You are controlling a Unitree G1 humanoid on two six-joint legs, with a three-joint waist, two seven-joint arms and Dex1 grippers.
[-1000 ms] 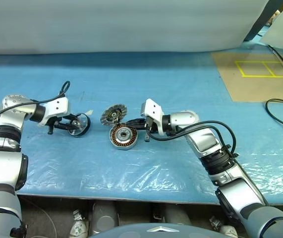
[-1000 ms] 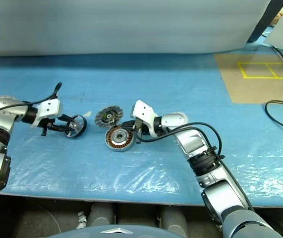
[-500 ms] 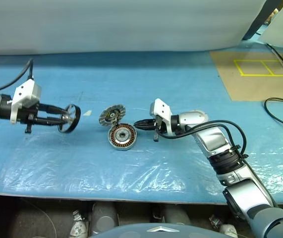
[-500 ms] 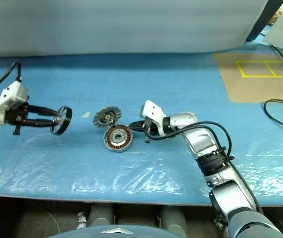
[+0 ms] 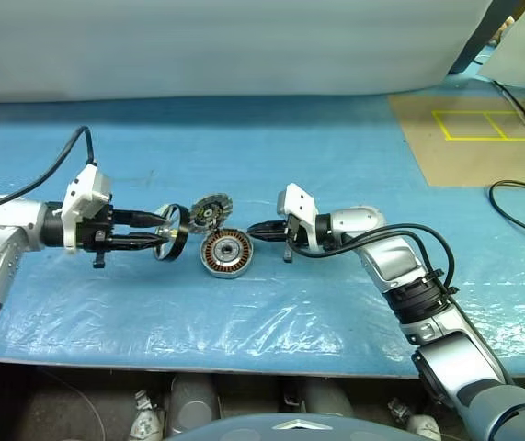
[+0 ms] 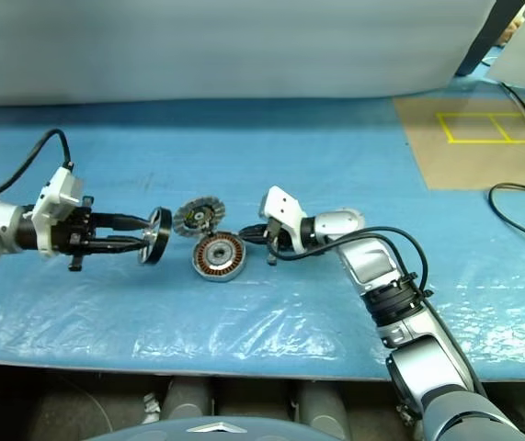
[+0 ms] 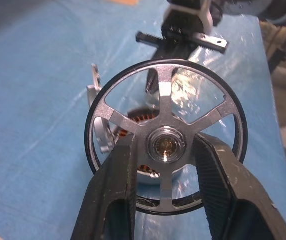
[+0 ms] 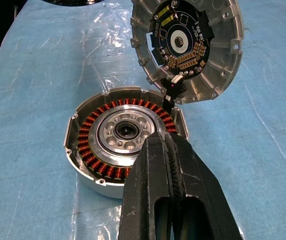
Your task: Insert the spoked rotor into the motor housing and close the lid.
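Counter (image 5: 244,165) covered with a blue sheet and clear plastic film.

Motor housing (image 5: 227,253) sits on the counter near the middle, open side up. The ring of copper windings and the silver hub are exposed. Lid (image 5: 210,210) stands tilted up on the far side of the housing, joined at the rim, striped inner face toward the robot. In the right wrist view the lid (image 8: 188,47) shows a dark centre with small components, and a short wire runs from it to the housing (image 8: 125,140).

Left claw (image 5: 165,234) reaches in from the left, roughly level, pointing right. It grasps the spoked rotor (image 5: 173,243), which stands on edge, just left of the housing and lid and off the counter. In the left wrist view the two black fingers (image 7: 115,195) pinch the rotor (image 7: 166,146) at its central hub, one on each side; the housing is visible through the spokes beyond it.

Right claw (image 5: 260,228) comes in from the right, pointing left, tip just beside the right rim of the housing. Fingers (image 8: 158,185) are clenched together, empty. Cannot tell whether the tip touches the rim.

Far right on the counter: a brown board (image 5: 469,138) with yellow tape lines, and a black cable (image 5: 519,207).
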